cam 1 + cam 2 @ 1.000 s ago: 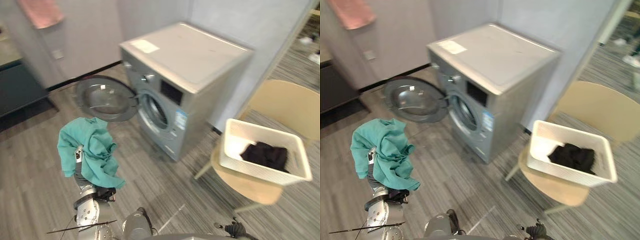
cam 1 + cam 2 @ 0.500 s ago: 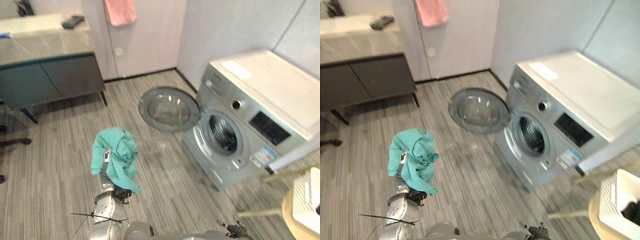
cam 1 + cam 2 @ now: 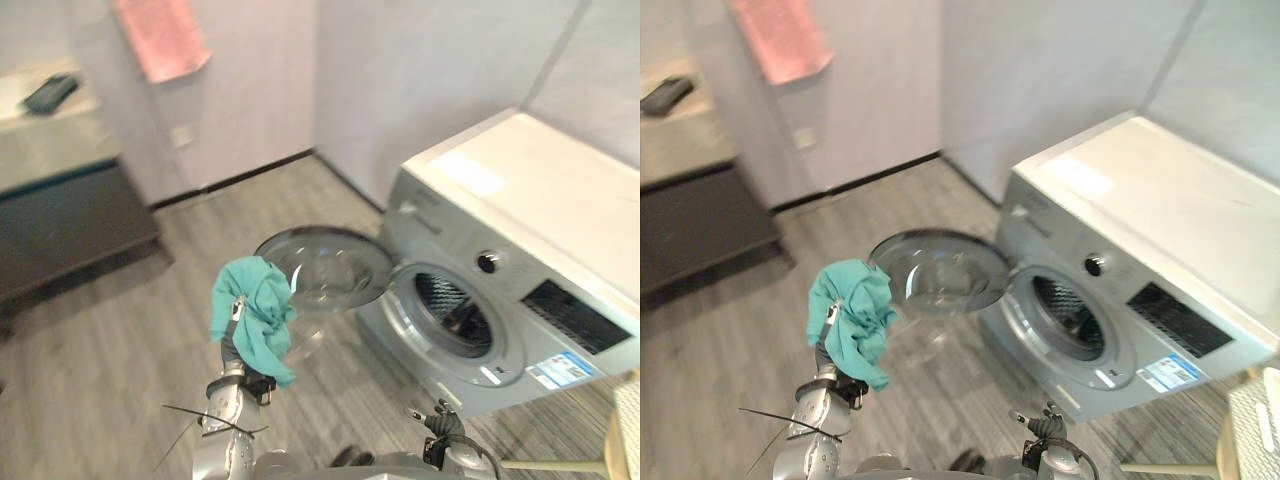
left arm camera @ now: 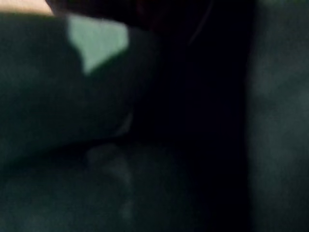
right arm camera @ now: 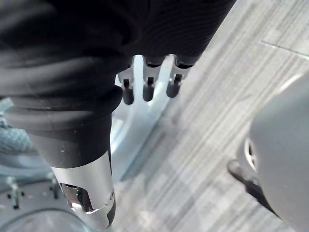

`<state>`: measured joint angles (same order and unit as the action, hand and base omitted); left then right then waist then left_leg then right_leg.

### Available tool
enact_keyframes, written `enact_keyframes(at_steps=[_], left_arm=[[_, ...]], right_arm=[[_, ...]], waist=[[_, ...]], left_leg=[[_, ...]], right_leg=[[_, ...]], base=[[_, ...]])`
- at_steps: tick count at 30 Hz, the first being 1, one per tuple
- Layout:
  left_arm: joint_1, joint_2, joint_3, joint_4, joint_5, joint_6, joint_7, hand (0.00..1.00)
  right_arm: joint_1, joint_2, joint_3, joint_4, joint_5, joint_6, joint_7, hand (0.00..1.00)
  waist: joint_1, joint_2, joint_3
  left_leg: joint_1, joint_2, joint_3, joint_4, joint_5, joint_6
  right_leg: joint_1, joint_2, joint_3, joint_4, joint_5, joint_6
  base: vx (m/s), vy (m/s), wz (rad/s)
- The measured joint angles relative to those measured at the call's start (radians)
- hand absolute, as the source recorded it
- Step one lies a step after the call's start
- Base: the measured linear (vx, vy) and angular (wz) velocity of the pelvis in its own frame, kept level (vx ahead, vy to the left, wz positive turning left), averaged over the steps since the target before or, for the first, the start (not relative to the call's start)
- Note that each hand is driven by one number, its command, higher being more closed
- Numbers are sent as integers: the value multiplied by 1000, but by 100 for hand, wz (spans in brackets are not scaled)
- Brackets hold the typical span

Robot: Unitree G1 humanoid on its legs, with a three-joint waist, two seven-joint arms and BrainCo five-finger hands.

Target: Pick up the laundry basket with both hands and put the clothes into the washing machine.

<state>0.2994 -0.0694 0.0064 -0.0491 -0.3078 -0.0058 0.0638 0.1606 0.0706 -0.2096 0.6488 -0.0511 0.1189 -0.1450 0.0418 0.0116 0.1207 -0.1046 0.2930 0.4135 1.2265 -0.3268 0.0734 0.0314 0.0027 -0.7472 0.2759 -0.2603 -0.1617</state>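
Observation:
A teal cloth (image 3: 252, 315) hangs draped over my raised left hand (image 3: 233, 350), a little in front of the washing machine's open round door (image 3: 325, 268). In the left wrist view the cloth (image 4: 96, 43) covers the camera and hides the hand. The grey washing machine (image 3: 520, 200) stands at the right, its drum opening (image 3: 455, 325) facing me with something dark inside. My right hand (image 5: 147, 89) hangs low over the floor, fingers relaxed and holding nothing. A corner of the white laundry basket (image 3: 1252, 432) shows at the far right edge.
A dark cabinet (image 3: 60, 220) with a pale countertop stands at the left, with a dark object (image 3: 50, 92) lying on top. A pink towel (image 3: 160, 38) hangs on the back wall. Grey striped floor (image 3: 120, 330) lies open between the cabinet and the machine.
The camera has swung, so the washer and its open door now sit closer. The teal cloth stays on my raised left hand.

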Motion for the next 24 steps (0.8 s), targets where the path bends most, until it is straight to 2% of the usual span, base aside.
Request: enact_keyframes(at_steps=[1, 2, 4, 5, 6, 7, 8, 10, 12, 13, 14, 15, 17, 19, 20, 21, 22, 23, 24], left_arm=[[6, -1, -2, 10, 5, 0, -3, 100], [13, -2, -3, 37, 18, 1, -12, 100], [36, -3, 4, 64, 44, 2, -20, 100], [45, -3, 4, 83, 48, 2, -20, 100], [44, -3, 4, 96, 53, 2, -20, 100], [43, -3, 4, 111, 68, 0, -19, 100], [22, 4, 7, 146, 87, -2, -22, 100], [-20, -2, 28, 170, 109, -2, -16, 100], [-38, 4, 29, 189, 120, -6, -19, 100], [-57, 23, 23, 237, 125, -14, -24, 100], [-66, 32, 23, 258, 127, -14, -26, 100], [-86, 48, 21, 298, 130, -14, -36, 100], [-105, 73, 14, 355, 147, -15, -42, 100], [-105, 94, 0, 380, 165, -13, -42, 100], [-102, 104, -2, 393, 167, -14, -41, 100], [-107, 118, -1, 419, 174, -14, -39, 100], [-109, 126, 1, 437, 174, -14, -39, 100], [-100, 106, 3, 476, 178, -12, -37, 100], [-84, 86, 3, 497, 189, -4, -37, 100]], right_arm=[[-1, 2, 0, -1, -1, 0, 0, 0], [1, 5, -2, -1, -5, 1, 1, 0], [-10, 0, -1, 1, -22, 5, 6, 0], [-19, -3, 0, 7, -32, 5, 14, 0], [-23, -4, 1, 18, -35, 4, 15, 0], [-31, -11, 5, 44, -39, 0, 15, 0], [-44, -10, 0, 89, -50, 1, 18, 0], [-48, -1, 28, 93, -82, -1, 29, 0], [-62, -1, 43, 117, -102, -7, 45, 0], [-76, -1, 42, 164, -117, -11, 59, 0], [-85, -2, 41, 176, -118, -13, 63, 0], [-96, -2, 38, 186, -117, -16, 64, 0], [-102, -2, 19, 193, -117, -21, 64, 0], [-101, -19, -15, 203, -116, -23, 62, 0], [-99, -37, -33, 213, -116, -22, 61, 0], [-96, -55, -49, 235, -116, -19, 61, 0], [-96, -70, -52, 246, -116, -15, 60, 0], [-104, -103, -49, 271, -116, -8, 61, 0], [-111, -139, -48, 282, -117, -1, 58, 0]], waist=[[0, -8, -4], [2, -17, -10], [12, -18, -16], [29, -5, -22], [30, 7, -27], [25, 59, -37], [17, 56, -29], [4, 25, -26], [3, 18, -24], [-4, 20, -23], [-5, 24, -21], [-18, 20, -15], [-31, 8, -12], [-30, 4, -14], [-30, 3, -14], [-31, -12, -22], [-27, -7, -25], [-26, 21, -26], [-26, 46, -38]], left_leg=[[-35, 13, -11, 1, -2, -3], [-95, 38, -49, -41, -3, -6], [-142, 35, -126, -195, -3, -7], [-142, 2, -194, -374, -3, -26], [-138, -24, -243, -492, 10, -49], [-108, -38, -308, -785, 147, -107], [-81, -49, -299, -801, 150, -172], [-37, -84, -202, -832, 151, -143], [4, -90, -133, -854, 134, -127], [40, -90, -103, -889, 125, -123], [44, -90, -102, -894, 123, -124], [46, -90, -102, -891, 121, -124], [46, -88, -118, -876, 121, -124], [45, -79, -142, -853, 115, -135], [41, -67, -156, -826, 96, -166], [34, -48, -181, -806, 73, -203], [33, -37, -190, -810, 71, -217], [40, -1, -188, -840, 86, -245], [57, 24, -169, -894, 120, -267]], right_leg=[[5, 1, 38, -13, 4, 7], [18, 1, 122, -38, 21, 24], [26, -4, 260, -63, 46, 49], [16, -13, 353, -70, 71, 81], [3, -18, 387, -66, 86, 105], [-18, -1, 443, -51, 89, 134], [-23, -14, 488, -44, 83, 162], [-42, -72, 512, -51, 111, 198], [-62, -115, 468, -12, 121, 215], [-104, -153, 363, 82, 122, 216], [-124, -168, 332, 123, 115, 207], [-157, -202, 303, 191, 89, 183], [-171, -246, 342, 213, 65, 170], [-169, -302, 424, 193, 72, 179], [-154, -333, 470, 148, 100, 187], [-137, -326, 514, 124, 87, 287], [-131, -315, 510, 116, 63, 320], [-135, -274, 503, 106, 51, 327], [-145, -242, 505, 105, 46, 318]], base=[[272, 209, -180], [256, 249, -167], [276, 306, -219], [294, 414, -225], [301, 433, -227], [271, 445, -160], [282, 360, -136], [254, 309, -103], [143, 229, -91], [58, 96, -62], [64, 54, -47], [30, 2, -12], [58, -102, 18], [55, -243, 23], [38, -352, 30], [36, -385, 29], [25, -407, 7], [43, -369, -21], [65, -334, -29]])
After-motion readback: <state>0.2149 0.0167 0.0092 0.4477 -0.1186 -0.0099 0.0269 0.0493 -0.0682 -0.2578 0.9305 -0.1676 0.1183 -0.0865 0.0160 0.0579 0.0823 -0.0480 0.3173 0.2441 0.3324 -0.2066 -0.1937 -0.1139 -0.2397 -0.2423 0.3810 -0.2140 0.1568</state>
